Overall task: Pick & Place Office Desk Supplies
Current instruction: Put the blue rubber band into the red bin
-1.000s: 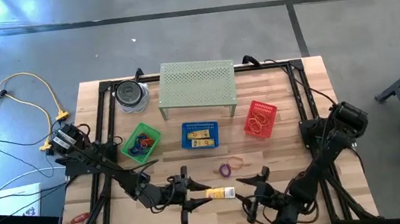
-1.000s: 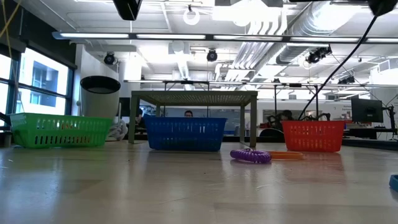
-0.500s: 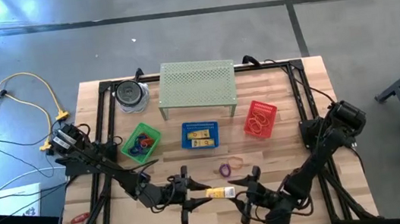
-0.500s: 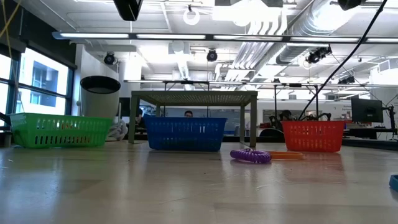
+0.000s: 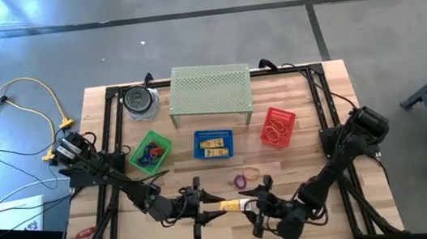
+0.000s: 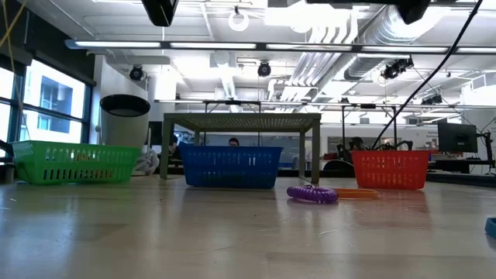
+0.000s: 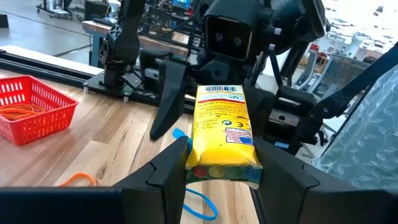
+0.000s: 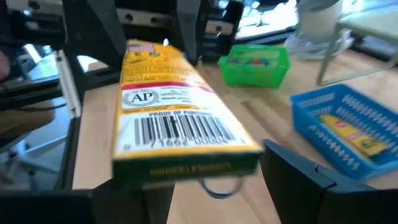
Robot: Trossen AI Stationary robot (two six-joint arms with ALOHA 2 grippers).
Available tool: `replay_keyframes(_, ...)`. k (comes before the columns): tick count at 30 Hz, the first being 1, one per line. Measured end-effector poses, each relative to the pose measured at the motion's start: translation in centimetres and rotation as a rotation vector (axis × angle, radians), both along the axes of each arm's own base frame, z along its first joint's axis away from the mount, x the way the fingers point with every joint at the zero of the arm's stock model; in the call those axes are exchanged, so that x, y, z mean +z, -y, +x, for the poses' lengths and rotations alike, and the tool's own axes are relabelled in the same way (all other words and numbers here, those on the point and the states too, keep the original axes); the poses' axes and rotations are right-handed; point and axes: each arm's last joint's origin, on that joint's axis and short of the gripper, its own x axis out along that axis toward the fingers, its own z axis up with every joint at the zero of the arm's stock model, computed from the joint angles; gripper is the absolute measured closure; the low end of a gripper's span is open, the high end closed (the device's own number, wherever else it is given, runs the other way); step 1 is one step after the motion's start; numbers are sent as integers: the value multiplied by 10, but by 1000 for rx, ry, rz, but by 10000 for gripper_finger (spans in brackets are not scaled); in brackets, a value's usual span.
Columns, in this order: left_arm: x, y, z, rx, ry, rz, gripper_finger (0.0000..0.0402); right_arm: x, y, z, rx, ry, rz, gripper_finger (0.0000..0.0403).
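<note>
Near the table's [image 5: 121, 229] front edge: left gripper [image 5: 212, 209] clamping one yellow box [image 5: 235, 207]; right gripper [image 5: 259, 209] spread around its far end. Three baskets [image 5: 213, 143] behind.

Yellow box [image 7: 221, 134] with a barcode (red and white label too); green basket [image 5: 151, 152], blue basket [image 5: 213, 144], red basket [image 5: 278, 126]; purple coil [image 6: 311, 193]; pale wooden counter [image 5: 301, 100]; dark fingers [image 7: 165, 176].

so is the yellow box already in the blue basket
No, the left hand holds the yellow box above the table, facing the right hand, away from the blue basket.
</note>
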Motion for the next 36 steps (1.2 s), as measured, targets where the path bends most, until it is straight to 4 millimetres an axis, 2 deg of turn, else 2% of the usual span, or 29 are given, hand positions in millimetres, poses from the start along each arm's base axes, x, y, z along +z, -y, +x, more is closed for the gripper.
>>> replay_keyframes(5,0,0,0,0,0,0,247,0,4,7,61,-24,32,189)
replay_keyframes(8,0,0,0,0,0,0,247,0,5,8,67,-29,32,211)
replay_keyframes(12,0,0,0,1,0,0,247,0,4,8,102,-45,36,281)
replay_keyframes(15,0,0,0,0,-1,0,247,-2,1,8,206,-90,57,364)
replay_keyframes(17,0,0,0,-1,-1,1,247,-2,1,8,225,-99,56,390)
replay_keyframes(24,0,0,0,-3,-1,1,247,-5,-4,5,231,-103,45,399)
replay_keyframes(36,-1,0,0,-9,-3,2,247,-9,-19,-15,201,-119,56,399)
